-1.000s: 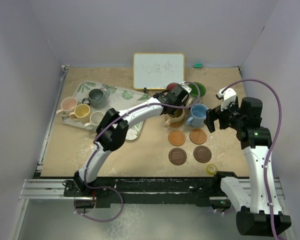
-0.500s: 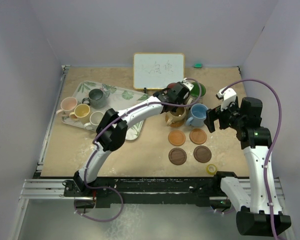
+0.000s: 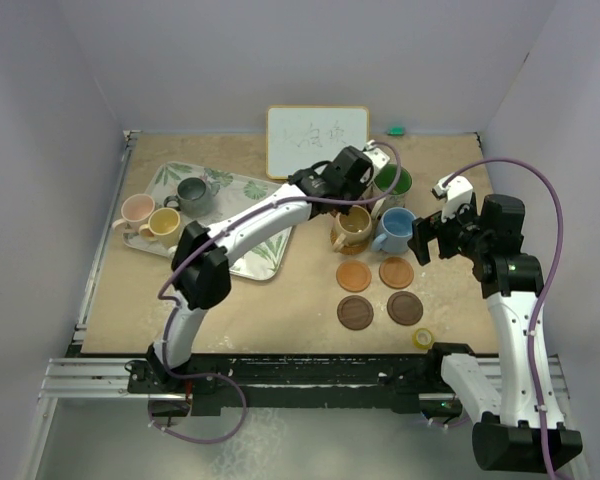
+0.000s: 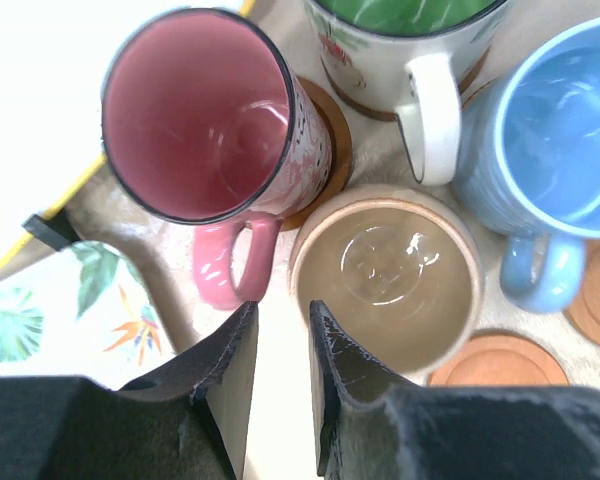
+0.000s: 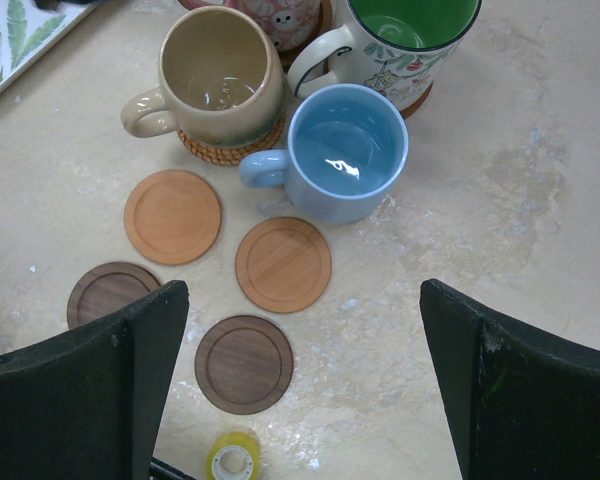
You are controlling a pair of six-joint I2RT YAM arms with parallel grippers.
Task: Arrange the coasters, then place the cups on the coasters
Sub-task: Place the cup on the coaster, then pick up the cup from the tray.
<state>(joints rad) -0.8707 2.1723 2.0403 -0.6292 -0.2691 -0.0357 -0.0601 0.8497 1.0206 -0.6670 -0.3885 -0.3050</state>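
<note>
The tan cup (image 5: 220, 75) stands on a woven coaster (image 5: 230, 150), with the blue cup (image 5: 345, 150), the green cup (image 5: 405, 35) and the red cup (image 4: 205, 115) close around it. My left gripper (image 4: 280, 320) hovers above the tan cup (image 4: 385, 270); its jaws are a narrow gap apart with nothing between them. Two orange coasters (image 5: 172, 216) (image 5: 283, 264) and two dark brown coasters (image 5: 244, 363) (image 5: 105, 293) lie bare in front. My right gripper (image 5: 302, 290) hangs wide open above them and holds nothing. In the top view the left gripper (image 3: 355, 185) is behind the tan cup (image 3: 352, 228).
The leaf-patterned tray (image 3: 250, 200) at the left holds grey (image 3: 193, 193), pink (image 3: 137, 210) and yellow (image 3: 163, 222) mugs. A whiteboard (image 3: 317, 142) leans on the back wall. A yellow tape roll (image 3: 422, 339) lies near the right arm's base.
The left gripper's jaws have parted a little, and it has lifted back from the tan cup toward the rear. Its elbow has swung left. The right arm has not moved.
</note>
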